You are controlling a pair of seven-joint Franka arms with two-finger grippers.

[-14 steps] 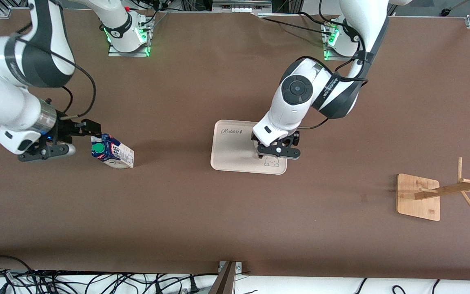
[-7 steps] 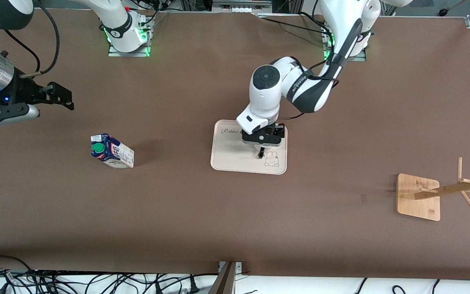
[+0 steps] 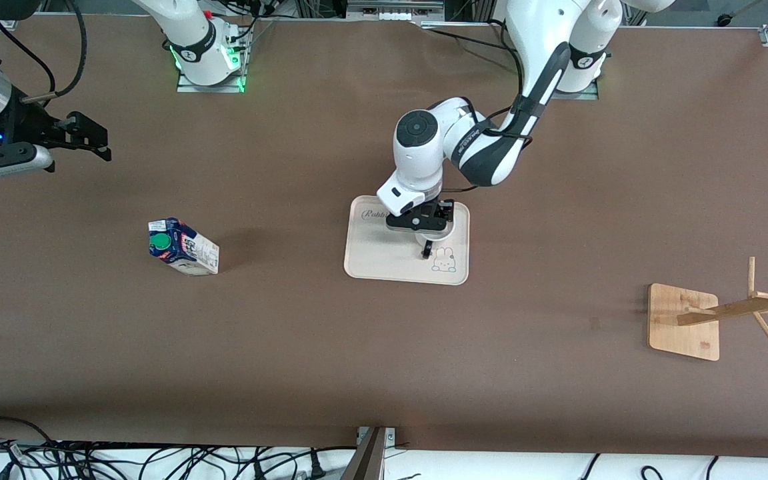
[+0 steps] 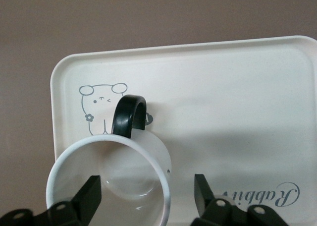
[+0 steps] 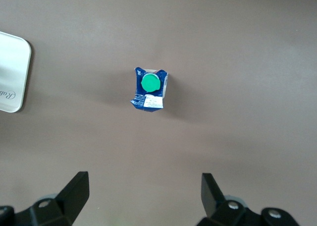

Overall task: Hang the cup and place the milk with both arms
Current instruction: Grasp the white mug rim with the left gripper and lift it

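Note:
The white cup (image 4: 161,159) stands upright on the cream tray (image 3: 374,257), its black loop handle (image 4: 130,114) turned toward the printed bunny. My left gripper (image 3: 426,233) hangs straight over it and hides most of it in the front view. In the left wrist view the left gripper (image 4: 146,186) is open, one finger inside the cup and one outside, with the wall between them untouched. The blue and white milk (image 3: 183,247) with its green cap stands on the table toward the right arm's end. My right gripper (image 3: 99,142) is open, high above the table there, with the milk (image 5: 149,88) far below it.
A wooden cup rack on a square base (image 3: 684,321) stands toward the left arm's end, nearer the front camera than the tray. A corner of the tray (image 5: 12,72) shows in the right wrist view. Cables lie along the table's front edge.
My right gripper has lifted away from the milk toward its end of the table. My left gripper has shifted across the tray onto the cup, and its fingers have narrowed.

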